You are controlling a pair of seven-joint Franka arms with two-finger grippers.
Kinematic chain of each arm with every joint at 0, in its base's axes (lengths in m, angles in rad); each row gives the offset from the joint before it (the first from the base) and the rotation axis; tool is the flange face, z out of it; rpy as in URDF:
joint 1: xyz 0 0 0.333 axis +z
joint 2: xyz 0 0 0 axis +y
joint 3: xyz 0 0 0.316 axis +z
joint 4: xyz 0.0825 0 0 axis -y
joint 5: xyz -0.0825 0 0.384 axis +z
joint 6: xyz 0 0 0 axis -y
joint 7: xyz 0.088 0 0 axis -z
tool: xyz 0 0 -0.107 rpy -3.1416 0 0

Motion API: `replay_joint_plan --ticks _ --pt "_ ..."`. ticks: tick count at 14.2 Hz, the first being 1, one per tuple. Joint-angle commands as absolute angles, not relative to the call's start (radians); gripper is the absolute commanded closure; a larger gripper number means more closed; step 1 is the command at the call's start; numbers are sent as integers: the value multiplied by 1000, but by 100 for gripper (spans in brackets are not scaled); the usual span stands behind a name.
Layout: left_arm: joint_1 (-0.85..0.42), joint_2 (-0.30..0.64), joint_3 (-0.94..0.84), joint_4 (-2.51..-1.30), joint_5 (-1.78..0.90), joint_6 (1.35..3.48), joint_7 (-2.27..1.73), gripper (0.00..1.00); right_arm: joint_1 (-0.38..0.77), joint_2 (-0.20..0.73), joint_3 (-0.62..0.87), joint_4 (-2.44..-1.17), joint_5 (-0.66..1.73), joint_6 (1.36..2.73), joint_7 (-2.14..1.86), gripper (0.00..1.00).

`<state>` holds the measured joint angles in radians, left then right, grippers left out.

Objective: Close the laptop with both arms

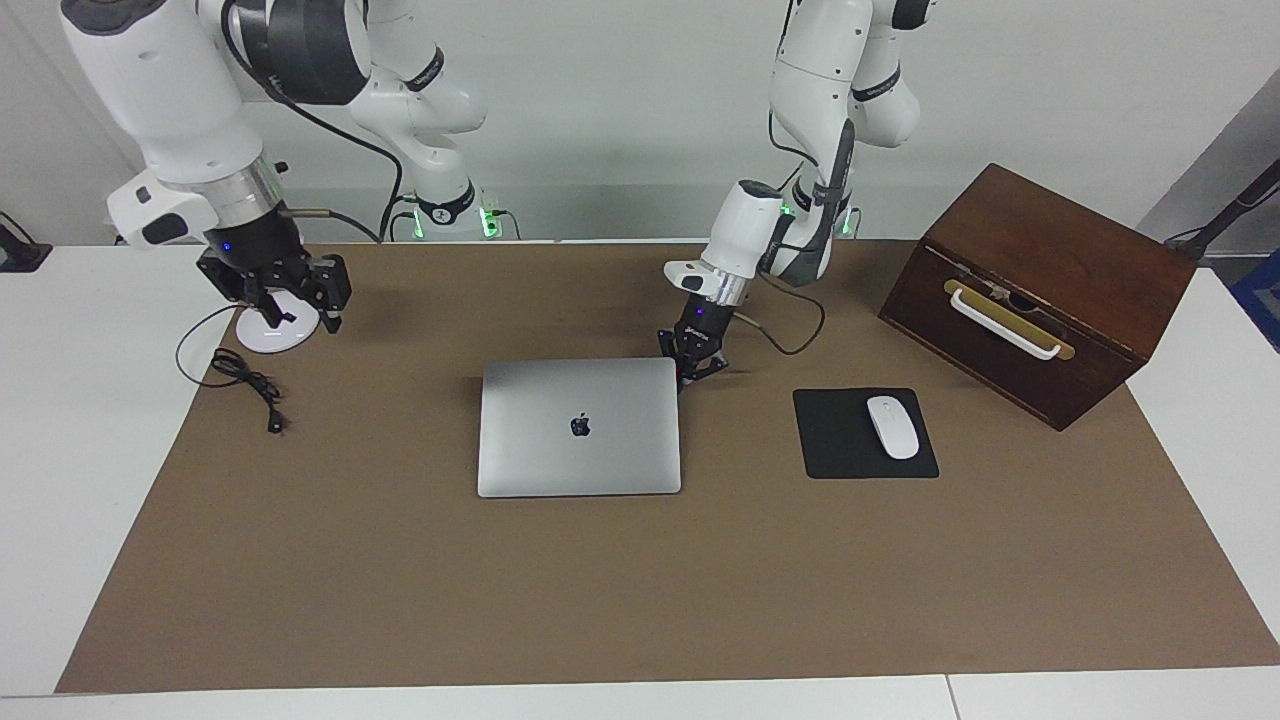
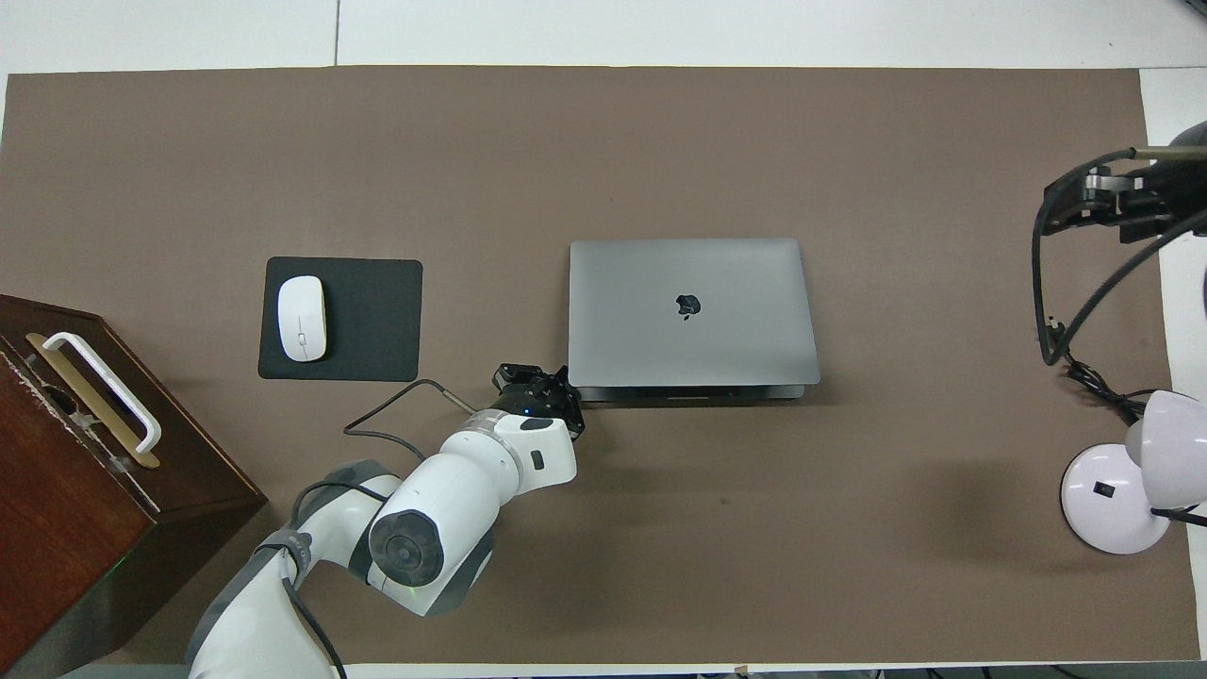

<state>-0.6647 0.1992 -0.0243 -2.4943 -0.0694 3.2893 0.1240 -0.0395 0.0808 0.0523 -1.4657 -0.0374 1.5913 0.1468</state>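
The silver-grey laptop [image 1: 578,427] lies in the middle of the brown mat. Its lid is down, almost flat, with the dark apple logo facing up. In the overhead view, the laptop [image 2: 688,311] shows a thin dark gap between lid and base along the edge nearer to the robots. My left gripper [image 1: 697,366] is low at the laptop's corner nearer to the robots, toward the left arm's end, and also shows in the overhead view [image 2: 539,389]. My right gripper [image 1: 290,305] hangs open and empty in the air over the right arm's end of the mat, away from the laptop.
A black mouse pad [image 1: 850,440] with a white mouse [image 1: 892,427] lies beside the laptop toward the left arm's end. A dark wooden box [image 1: 1040,290] with a white handle stands past it. A white lamp base [image 1: 272,335] and black cable [image 1: 250,385] sit at the right arm's end.
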Motion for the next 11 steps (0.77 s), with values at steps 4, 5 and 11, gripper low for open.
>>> replay_joint_plan --ticks 4,5,11 --pt "-609 -67 -17 -2488 -77 2856 135 100 -66 -73 49 -1650 -48 1624 141 31" --pt "-594 -81 -15 -2447 -77 2765 135 100 -75 -96 49 -1699 -46 1667 143 28" --pt "-467 -100 -12 -2241 -77 2427 130 1 -92 -101 57 -1710 -35 1704 114 25"
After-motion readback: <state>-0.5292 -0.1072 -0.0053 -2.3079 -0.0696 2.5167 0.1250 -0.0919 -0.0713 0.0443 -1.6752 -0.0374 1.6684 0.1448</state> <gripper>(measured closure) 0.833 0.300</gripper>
